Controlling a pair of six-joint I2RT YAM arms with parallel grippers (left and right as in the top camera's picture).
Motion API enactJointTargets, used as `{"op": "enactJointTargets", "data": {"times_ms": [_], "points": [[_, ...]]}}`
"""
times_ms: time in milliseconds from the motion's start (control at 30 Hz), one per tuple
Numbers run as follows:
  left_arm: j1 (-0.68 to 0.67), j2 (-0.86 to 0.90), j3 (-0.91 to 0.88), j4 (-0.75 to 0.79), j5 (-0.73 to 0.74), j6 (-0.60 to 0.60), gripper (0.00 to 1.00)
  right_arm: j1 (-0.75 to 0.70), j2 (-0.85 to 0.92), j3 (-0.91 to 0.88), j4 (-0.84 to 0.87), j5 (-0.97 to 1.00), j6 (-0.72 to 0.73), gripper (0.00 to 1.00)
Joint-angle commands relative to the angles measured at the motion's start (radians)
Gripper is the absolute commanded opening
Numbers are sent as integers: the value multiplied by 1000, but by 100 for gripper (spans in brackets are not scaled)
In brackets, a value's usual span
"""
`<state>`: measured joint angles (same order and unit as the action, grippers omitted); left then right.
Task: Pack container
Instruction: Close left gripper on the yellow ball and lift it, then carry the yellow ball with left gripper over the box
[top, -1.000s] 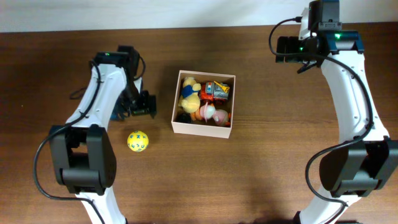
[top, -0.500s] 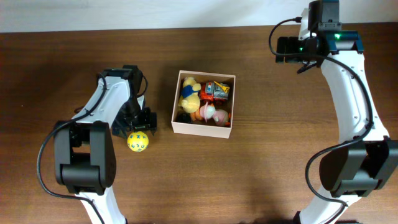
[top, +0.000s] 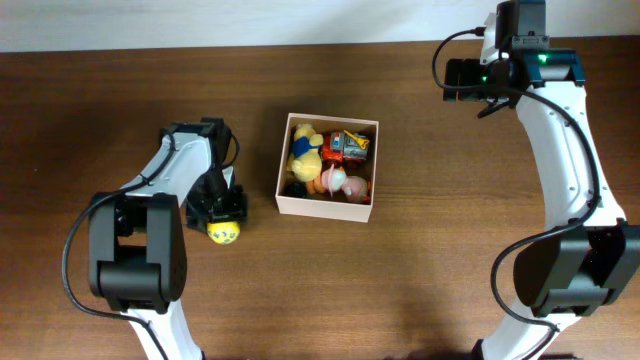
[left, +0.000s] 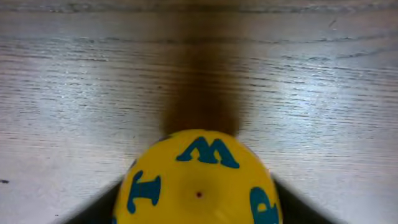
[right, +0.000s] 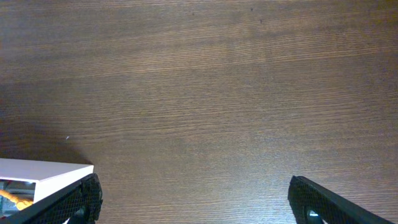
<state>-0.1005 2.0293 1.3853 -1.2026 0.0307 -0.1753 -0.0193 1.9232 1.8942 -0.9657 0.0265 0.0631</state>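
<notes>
Right wrist view: mostly bare dark brown wood-grain table (right: 205, 81). The right gripper (right: 196, 202) sits at the bottom edge, and only the tips of its two black fingers (right: 78, 199) show, one in the bottom-left corner and one in the bottom-right. The tips are set wide apart with nothing between them but table. One white corner of the box (right: 43, 173) pokes in at lower left, just above and partly behind the left fingertip. A sliver of something orange (right: 11, 196) shows inside the box, too small to identify. A faint shadow lies on the wood to the left above the box.
</notes>
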Motion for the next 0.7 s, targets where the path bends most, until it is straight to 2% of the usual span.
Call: {"op": "enactJointTargets", "data": {"times_ms": [0,100,300,400,500,667], "points": [[5,7,-8,4,0,13,8,-8,-33,17,0,12,-3,99],[5,7,-8,10,0,13,2,-8,-33,17,0,12,-4,99],[5,7,78,-26,0,13,2,-8,-33,17,0,12,-3,99],[5,7,219,-77,-1,13,2,-8,-33,17,0,12,-3,99],[5,7,436,-124,0,14,2,-8,-33,17,0,12,-4,99],[-1,7,693,-90,18,27,2,-8,-33,17,0,12,-3,99]]}}
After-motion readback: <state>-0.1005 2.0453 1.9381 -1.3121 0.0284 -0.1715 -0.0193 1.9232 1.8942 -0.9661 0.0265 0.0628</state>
